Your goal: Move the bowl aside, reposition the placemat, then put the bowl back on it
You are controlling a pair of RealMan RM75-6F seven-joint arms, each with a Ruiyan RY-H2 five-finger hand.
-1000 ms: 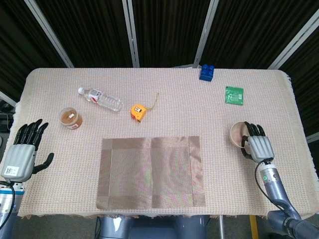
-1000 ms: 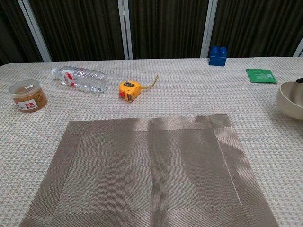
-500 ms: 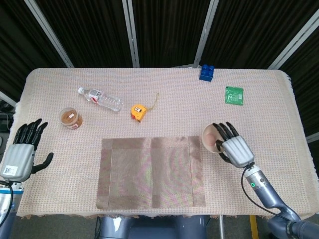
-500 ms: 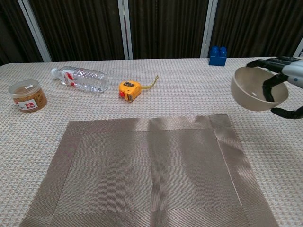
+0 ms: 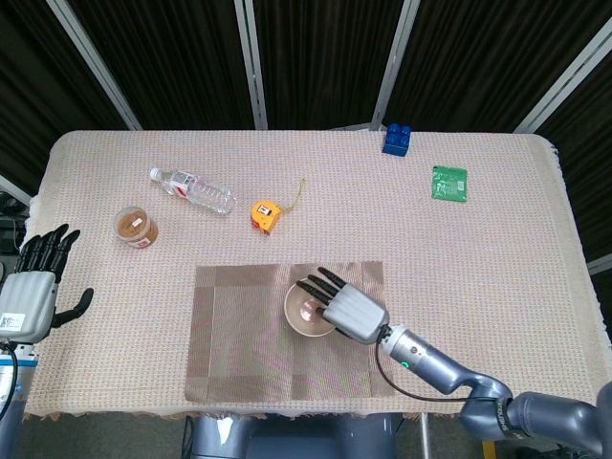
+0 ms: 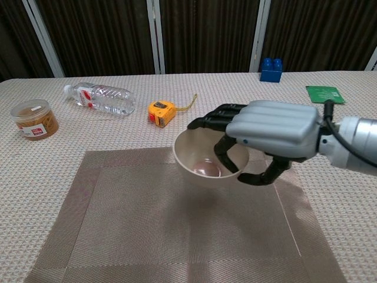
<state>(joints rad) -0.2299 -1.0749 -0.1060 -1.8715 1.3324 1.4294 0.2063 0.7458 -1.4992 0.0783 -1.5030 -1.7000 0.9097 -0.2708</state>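
My right hand [image 5: 346, 309] [image 6: 268, 134] grips a cream bowl [image 5: 306, 311] [image 6: 203, 156] by its right rim, fingers inside and thumb under the wall. The bowl hangs a little above the middle of the brown woven placemat [image 5: 239, 335] [image 6: 129, 218], which lies flat near the table's front edge. My left hand [image 5: 33, 287] hovers over the table's left edge, fingers apart and holding nothing; it shows only in the head view.
On the cloth behind the placemat lie a water bottle [image 5: 191, 189] [image 6: 100, 97], a yellow tape measure [image 5: 267, 213] [image 6: 162, 112] and a clear-lidded jar [image 5: 136, 228] [image 6: 36, 119]. A blue brick [image 5: 396, 140] [image 6: 271, 69] and a green card [image 5: 448, 183] [image 6: 325, 94] sit at the far right.
My right hand has carried the bowl from the table's right side leftward, over the middle of the placemat. The left hand has shifted slightly toward the table's edge.
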